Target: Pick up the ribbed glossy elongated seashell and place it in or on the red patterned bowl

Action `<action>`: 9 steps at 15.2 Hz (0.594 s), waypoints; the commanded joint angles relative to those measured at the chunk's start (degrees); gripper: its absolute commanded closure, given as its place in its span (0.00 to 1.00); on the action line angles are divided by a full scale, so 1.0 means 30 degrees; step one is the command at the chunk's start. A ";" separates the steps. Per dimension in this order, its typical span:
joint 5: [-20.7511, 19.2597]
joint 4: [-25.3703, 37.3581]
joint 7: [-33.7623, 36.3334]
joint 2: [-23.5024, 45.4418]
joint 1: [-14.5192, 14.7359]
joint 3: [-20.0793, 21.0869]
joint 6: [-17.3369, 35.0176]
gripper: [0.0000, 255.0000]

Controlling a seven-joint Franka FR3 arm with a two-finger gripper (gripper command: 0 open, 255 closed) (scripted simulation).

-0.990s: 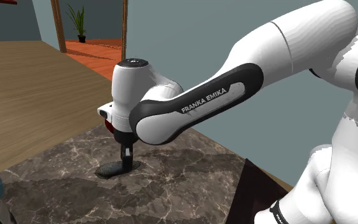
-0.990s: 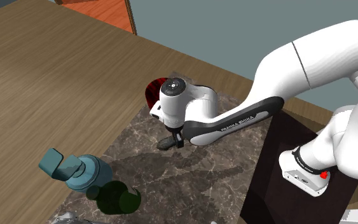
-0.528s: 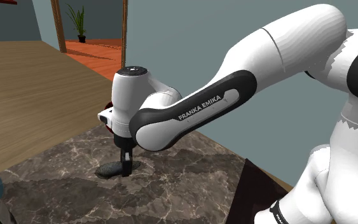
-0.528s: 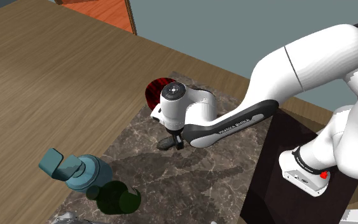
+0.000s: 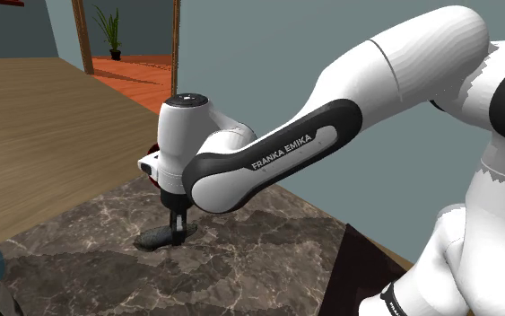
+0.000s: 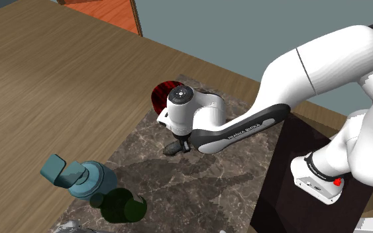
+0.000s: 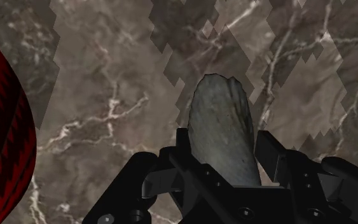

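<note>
From the second exterior view's left: one teal vessel (image 6: 75,176) and one dark green vessel (image 6: 122,206) stand together. One red patterned bowl (image 6: 159,98) sits farther back on the marble table (image 6: 205,192). Just right of it, the single black gripper (image 6: 181,146) clasps the one grey ribbed seashell (image 7: 222,130), low at the tabletop.
</note>
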 commanded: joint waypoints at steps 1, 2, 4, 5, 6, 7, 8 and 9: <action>0.0000 0.0001 0.0000 0.0000 0.0000 0.0000 0.0000 1.00; 0.0000 0.0001 0.0000 0.0000 0.0000 0.0000 0.0000 1.00; 0.0000 0.0001 0.0000 -0.0001 0.0000 0.0000 0.0000 1.00; -0.0001 0.0001 0.0002 0.0001 0.0001 0.0000 0.0002 1.00; 0.0060 0.0049 -0.0036 -0.0168 -0.0021 0.0028 -0.0209 1.00; 0.0121 0.0099 -0.0074 -0.0334 -0.0041 0.0056 -0.0421 1.00; 0.0177 0.0162 -0.0109 -0.0492 -0.0061 0.0081 -0.0637 1.00; 0.0235 0.0224 -0.0145 -0.0651 -0.0079 0.0105 -0.0852 1.00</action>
